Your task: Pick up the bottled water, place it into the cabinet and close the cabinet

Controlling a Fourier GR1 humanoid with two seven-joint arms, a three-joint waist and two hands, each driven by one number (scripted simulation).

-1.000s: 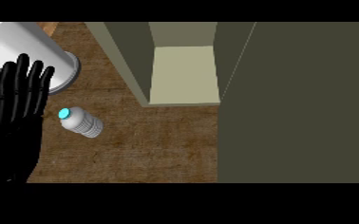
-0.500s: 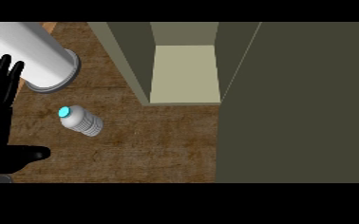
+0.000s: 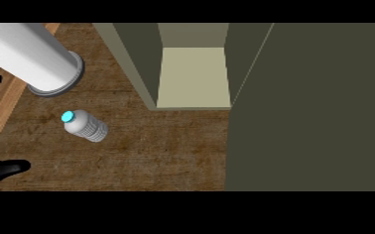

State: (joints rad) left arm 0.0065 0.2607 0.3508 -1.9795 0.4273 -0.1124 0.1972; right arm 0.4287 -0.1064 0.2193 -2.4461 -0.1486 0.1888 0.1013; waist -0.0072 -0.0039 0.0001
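Head view, near to far. At the lower left edge, a black part of the left hand [image 3: 10,168] showed; whether it was apart or together could not be told. Beyond it the bottled water [image 3: 88,126] stood upright on the wooden counter [image 3: 168,148], cyan cap toward the upper left, untouched. Farther left was a pale grey cylinder [image 3: 40,57]. The cabinet [image 3: 194,77] stood open, well apart from the bottle, with a dark olive panel [image 3: 300,109] at its right.

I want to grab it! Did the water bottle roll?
No. The bottled water stands at the same spot on the counter, left of the open cabinet.
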